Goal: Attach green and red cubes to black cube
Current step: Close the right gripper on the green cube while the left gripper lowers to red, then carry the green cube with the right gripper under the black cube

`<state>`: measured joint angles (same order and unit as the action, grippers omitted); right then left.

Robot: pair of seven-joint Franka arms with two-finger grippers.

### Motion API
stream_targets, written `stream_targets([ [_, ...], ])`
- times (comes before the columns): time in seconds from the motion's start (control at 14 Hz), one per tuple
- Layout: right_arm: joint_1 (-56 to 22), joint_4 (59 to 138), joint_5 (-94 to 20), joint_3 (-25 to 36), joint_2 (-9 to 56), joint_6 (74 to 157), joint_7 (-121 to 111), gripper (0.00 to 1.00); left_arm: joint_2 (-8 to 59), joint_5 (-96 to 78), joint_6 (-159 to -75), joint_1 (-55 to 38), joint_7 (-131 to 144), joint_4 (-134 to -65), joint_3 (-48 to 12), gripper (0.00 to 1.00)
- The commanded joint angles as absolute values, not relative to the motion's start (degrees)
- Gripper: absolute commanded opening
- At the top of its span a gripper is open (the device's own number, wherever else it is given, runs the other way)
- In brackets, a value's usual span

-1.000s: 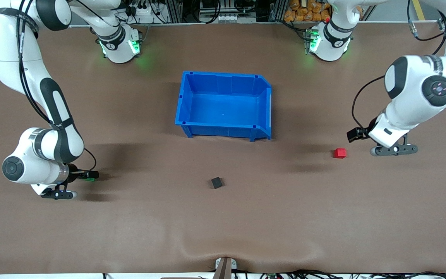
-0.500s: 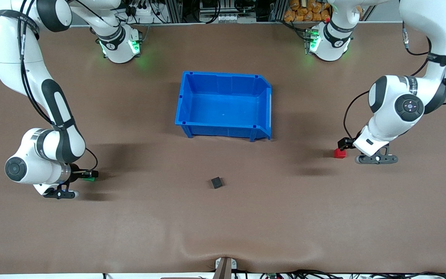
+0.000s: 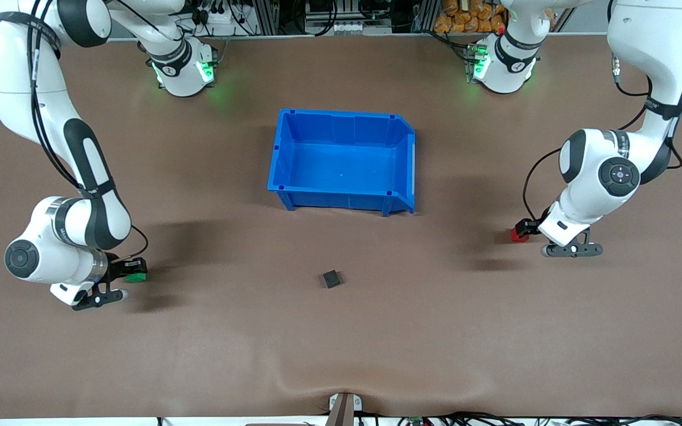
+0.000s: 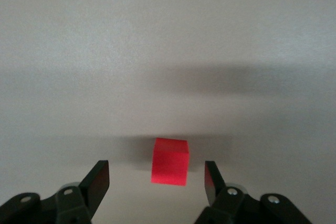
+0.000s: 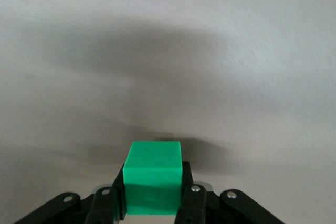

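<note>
- Right pincer [image 3: 129, 273] clamps the matte green cube [image 5: 153, 184] low at the right arm's end of the brown bench [image 3: 436, 331].
- Left pincer [image 4: 157, 179] hovers spread above the red cube [image 3: 517, 234], fingers apart from its faces.
- The small matte black cube [image 3: 331, 278] lies on the bench, nearer the front camera than the moulded blue bin [image 3: 293, 195].

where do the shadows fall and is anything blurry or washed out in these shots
Front view: soft dark shadows on the table beside both arms; sharp overall. Left wrist view: a broad shadow band above the red cube, the mat washed pale. Right wrist view: the green cube fills the near edge, a curved shadow above it.
</note>
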<state>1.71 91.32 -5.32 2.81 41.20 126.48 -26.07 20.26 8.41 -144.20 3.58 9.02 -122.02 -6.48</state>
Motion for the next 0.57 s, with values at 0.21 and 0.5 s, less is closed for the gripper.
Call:
stream_targets([
  [0.21, -3.8, 86.8, -5.2, 2.7, 38.1, 125.6, -46.7, 0.00, 23.3, 9.1, -146.8, 4.0, 9.7, -121.6, -7.0, 0.77],
  [0.5, -6.1, 85.7, -6.0, 2.5, 36.7, 121.4, -56.7, 0.00, 24.3, 9.1, -148.4, 3.9, 9.7, -121.7, -6.9, 0.74],
])
